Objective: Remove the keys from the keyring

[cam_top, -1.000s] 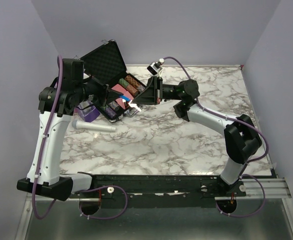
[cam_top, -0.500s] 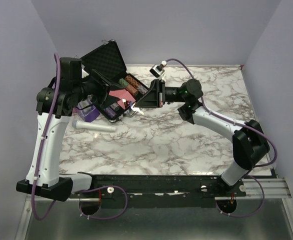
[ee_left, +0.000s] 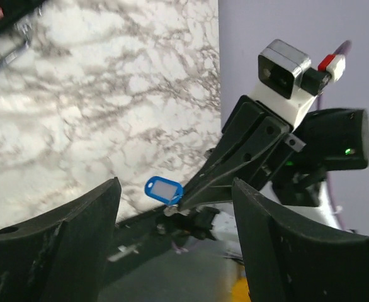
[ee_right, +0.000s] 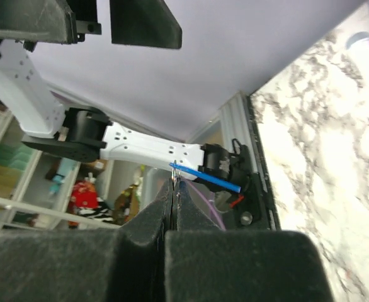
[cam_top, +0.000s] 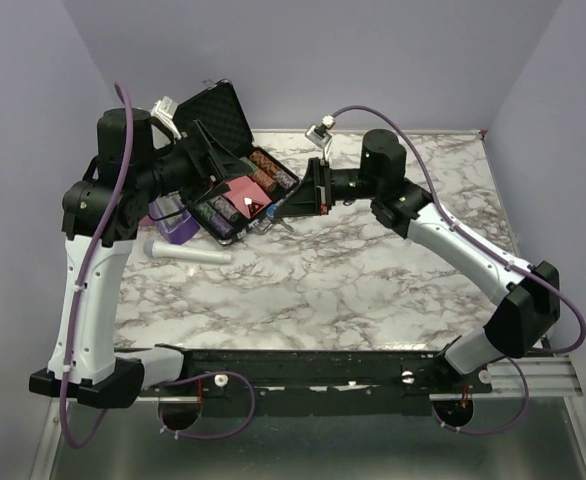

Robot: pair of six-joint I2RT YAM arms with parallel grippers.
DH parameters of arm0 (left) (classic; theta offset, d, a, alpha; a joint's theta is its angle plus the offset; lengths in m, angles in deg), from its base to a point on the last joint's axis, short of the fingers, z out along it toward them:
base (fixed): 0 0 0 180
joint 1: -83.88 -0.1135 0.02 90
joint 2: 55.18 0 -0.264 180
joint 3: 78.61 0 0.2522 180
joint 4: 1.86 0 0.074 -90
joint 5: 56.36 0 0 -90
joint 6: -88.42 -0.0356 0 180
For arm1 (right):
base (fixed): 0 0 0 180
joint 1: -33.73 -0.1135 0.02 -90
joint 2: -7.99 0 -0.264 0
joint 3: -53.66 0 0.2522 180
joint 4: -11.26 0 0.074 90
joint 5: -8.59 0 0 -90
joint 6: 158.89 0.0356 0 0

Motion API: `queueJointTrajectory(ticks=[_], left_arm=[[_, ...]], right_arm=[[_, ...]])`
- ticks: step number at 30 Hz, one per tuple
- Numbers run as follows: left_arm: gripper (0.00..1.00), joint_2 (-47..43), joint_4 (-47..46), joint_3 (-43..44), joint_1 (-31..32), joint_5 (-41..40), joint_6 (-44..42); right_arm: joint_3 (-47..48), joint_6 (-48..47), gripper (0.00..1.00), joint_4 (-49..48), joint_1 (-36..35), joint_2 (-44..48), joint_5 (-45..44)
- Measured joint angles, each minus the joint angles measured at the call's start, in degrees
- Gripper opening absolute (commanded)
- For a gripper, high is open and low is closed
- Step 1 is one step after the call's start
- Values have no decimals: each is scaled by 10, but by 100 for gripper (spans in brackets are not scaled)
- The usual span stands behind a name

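Note:
My right gripper (cam_top: 277,212) is shut on the keyring (ee_right: 175,178), a thin metal ring that sticks up from its closed jaws. The blue tag (ee_left: 164,189) hangs from the ring at the fingertips, above the edge of the open case. A small silvery bit (ee_left: 169,211) shows just under the tag; whether it is ring or key I cannot tell. My left gripper (ee_left: 175,184) is open with nothing between its fingers, and it faces the tag from a short way off. In the top view the left gripper (cam_top: 231,180) is above the case. No separate keys show clearly.
An open black case (cam_top: 213,115) with rows of poker chips (cam_top: 261,170) and a pink item (cam_top: 241,195) stands at the back left. A purple box (cam_top: 178,226) and a grey cylinder (cam_top: 188,252) lie left of it. The table (cam_top: 373,280) is marble.
My left gripper has opened and turned, staying above the case. The right gripper has barely moved, still shut on the keyring.

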Motion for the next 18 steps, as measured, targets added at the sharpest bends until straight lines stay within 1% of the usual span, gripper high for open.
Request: queueJointTrajectory(ticks=[2,3,4,7,10,12,15,18], left_arm=[[78,-19,-26,-18,3,-1,-61],[78,-30,-36,-31,4,-3,-75],[78,-57,-57,-58,4,-4,-111],[79,-124,-89,-111,4,-5,-175],[78,-160,-102,-118,8,-16,-222],[78,-161,-100,-107,10,-27,-240],[77,-129,-75,-78,12,-54,-258],[77,-94,-45,-73,29,-124,-264]], right_arm=[[31,-61,1,85,0,5,-15],[46,-88,1,123,0,8,-22],[59,-113,1,159,0,11,-32],[96,-187,1,261,-1,19,-70],[136,-247,1,363,-1,20,-134],[167,-278,1,432,-1,17,-179],[220,-310,1,534,-1,-5,-245],[232,-324,1,611,-1,-31,-316]])
